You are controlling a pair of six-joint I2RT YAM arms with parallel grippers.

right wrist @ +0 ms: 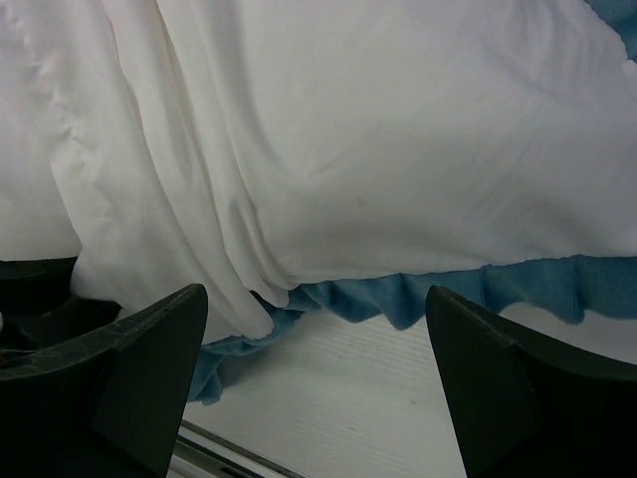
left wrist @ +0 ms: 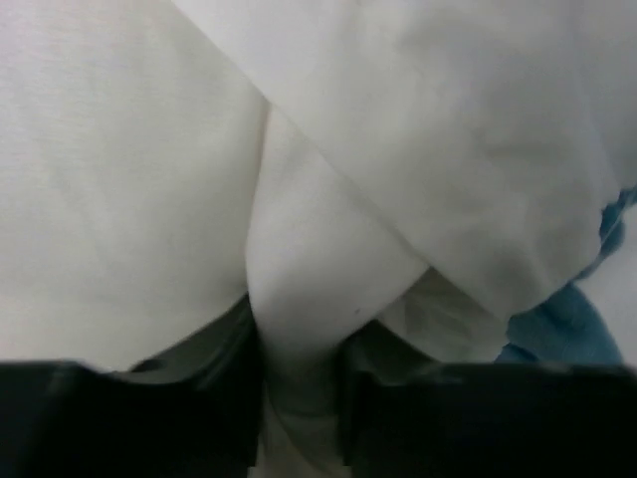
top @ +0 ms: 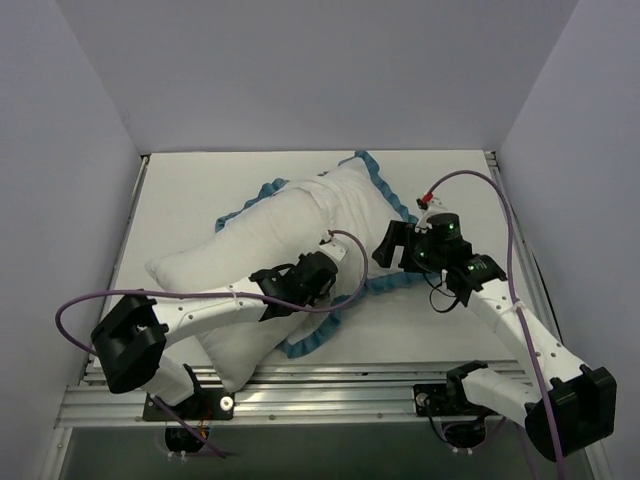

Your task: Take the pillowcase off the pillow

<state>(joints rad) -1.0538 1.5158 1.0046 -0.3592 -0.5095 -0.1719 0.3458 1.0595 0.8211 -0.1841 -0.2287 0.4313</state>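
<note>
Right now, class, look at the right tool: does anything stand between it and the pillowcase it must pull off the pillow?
Nothing visible does. The right tool is open, and only bare table lies between its fingers and the pillowcase, whose blue ruffle lies just ahead.

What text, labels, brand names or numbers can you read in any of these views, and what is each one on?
None can be read in any view.
The pillowcase shows only plain white cloth and blue ruffled trim, with no tag or print in sight.
The pillow is plain white.
The left hand and right hand show bare black surfaces with no marking visible.
</note>
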